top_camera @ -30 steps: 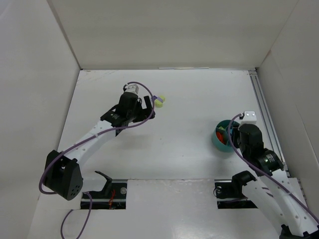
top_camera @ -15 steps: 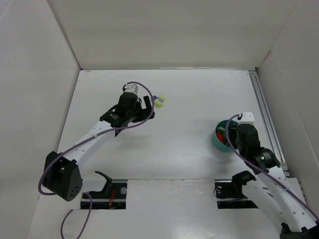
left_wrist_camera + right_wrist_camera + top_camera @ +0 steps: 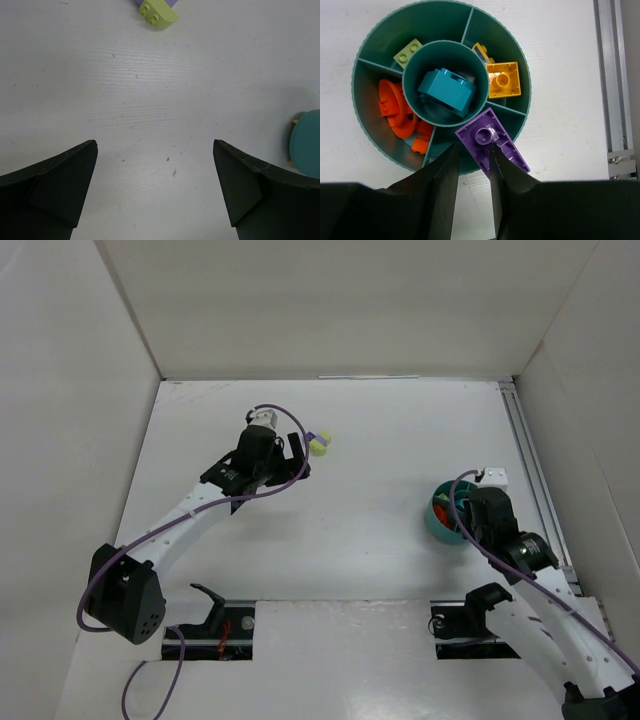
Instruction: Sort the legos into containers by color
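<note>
The round teal bowl lies right under my right gripper. Its central cup holds a teal brick. The outer compartments hold a pale green brick, orange-red pieces and yellow bricks. A purple plate lies underside up, slanting across the near rim. It touches the right finger, but the jaws stand narrowly apart and pinch nothing. My left gripper hangs wide open over bare table. A pale green lego lies ahead of it, with a purple one just behind.
A metal rail runs along the table's right side, close to the bowl. White walls enclose the table at the back and on both sides. From the left wrist the bowl shows at the far right.
My right wrist has drifted slightly lower over the bowl. The left arm and the two legos in front of it have not moved.
</note>
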Controlling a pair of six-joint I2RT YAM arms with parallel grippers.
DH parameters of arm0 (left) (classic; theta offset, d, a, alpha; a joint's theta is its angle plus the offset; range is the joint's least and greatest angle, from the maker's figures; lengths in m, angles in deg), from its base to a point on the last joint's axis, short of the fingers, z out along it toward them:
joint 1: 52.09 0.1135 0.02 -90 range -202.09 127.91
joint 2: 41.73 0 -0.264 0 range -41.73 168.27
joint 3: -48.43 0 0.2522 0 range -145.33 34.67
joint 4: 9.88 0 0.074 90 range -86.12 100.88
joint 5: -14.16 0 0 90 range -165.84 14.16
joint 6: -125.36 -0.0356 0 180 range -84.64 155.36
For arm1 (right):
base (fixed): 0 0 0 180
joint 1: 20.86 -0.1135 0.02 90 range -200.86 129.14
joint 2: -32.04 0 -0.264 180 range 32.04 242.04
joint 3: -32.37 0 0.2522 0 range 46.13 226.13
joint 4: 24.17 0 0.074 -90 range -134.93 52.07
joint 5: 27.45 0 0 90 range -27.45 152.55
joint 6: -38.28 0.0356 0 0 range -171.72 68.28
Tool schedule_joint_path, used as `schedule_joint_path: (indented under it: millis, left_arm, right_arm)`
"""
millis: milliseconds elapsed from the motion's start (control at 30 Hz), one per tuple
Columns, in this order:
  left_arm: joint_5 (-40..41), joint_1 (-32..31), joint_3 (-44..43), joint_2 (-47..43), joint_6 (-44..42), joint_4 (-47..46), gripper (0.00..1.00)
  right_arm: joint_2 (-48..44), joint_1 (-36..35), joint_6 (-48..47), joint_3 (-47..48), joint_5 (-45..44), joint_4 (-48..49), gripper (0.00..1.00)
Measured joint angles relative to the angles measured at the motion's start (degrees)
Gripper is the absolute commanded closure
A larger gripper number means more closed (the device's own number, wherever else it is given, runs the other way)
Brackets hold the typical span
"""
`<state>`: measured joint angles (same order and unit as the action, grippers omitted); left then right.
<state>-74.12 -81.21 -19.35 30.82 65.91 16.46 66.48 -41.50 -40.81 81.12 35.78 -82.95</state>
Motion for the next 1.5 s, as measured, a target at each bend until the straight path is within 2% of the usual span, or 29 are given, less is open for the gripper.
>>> schedule_joint_path:
  millis: [167, 367, 400, 433, 500, 667, 933, 1200, 1367, 1467, 1500]
  left_arm:
    - [0.0, 0.0, 0.0, 0.0, 0.0, 0.0, 0.0]
    - [-0.1, 0.0, 0.0, 0.0, 0.0, 0.0, 0.0]
    - [-0.1, 0.0, 0.0, 0.0, 0.0, 0.0, 0.0]
    - [-0.1, 0.0, 0.0, 0.0, 0.0, 0.0, 0.0]
    - [-0.1, 0.0, 0.0, 0.0, 0.0, 0.0, 0.0]
    - [-0.2, 0.0, 0.0, 0.3, 0.0, -0.1, 0.0]
    - [-0.7, 0.0, 0.0, 1.0, -0.1, -0.6, 0.0]
    - [-1.2, 0.0, 0.0, 1.6, -0.3, -0.9, 0.0]
    - [-1.5, 0.0, -0.1, 2.6, -0.4, -1.9, 0.0]
    - [-2.0, 0.3, -0.2, 3.7, -0.7, -2.3, 0.0]
    - [-2.6, 0.7, -0.5, 4.2, -0.7, -2.4, 0.0]
  right_arm:
    - [2.4, 0.0, -0.9, 0.1, -0.2, 1.5, 0.7]
    - [4.6, 0.0, -3.3, 0.2, 1.2, 4.1, 0.82]
    - [4.7, 0.0, -3.6, 0.4, 1.4, 3.9, 0.86]
    - [4.7, 0.0, -3.8, 0.7, 1.8, 3.8, 0.94]
    - [4.7, 0.0, -4.1, 1.0, 2.6, 3.4, 1.0]
    - [5.9, 0.0, -5.9, 2.2, 5.0, 2.5, 1.0]
    - [14.1, 0.1, -10.8, 7.6, 9.4, 1.7, 1.0]
    - [19.7, 0.0, -14.1, 16.8, 10.8, -7.1, 1.0]
    - [23.1, 0.0, -16.9, 17.9, 10.9, -8.8, 1.0]
    - [22.1, 0.0, -19.5, 17.9, 12.8, -8.0, 0.92]
    - [21.2, 0.0, -20.5, 17.9, 13.9, -7.3, 0.82]
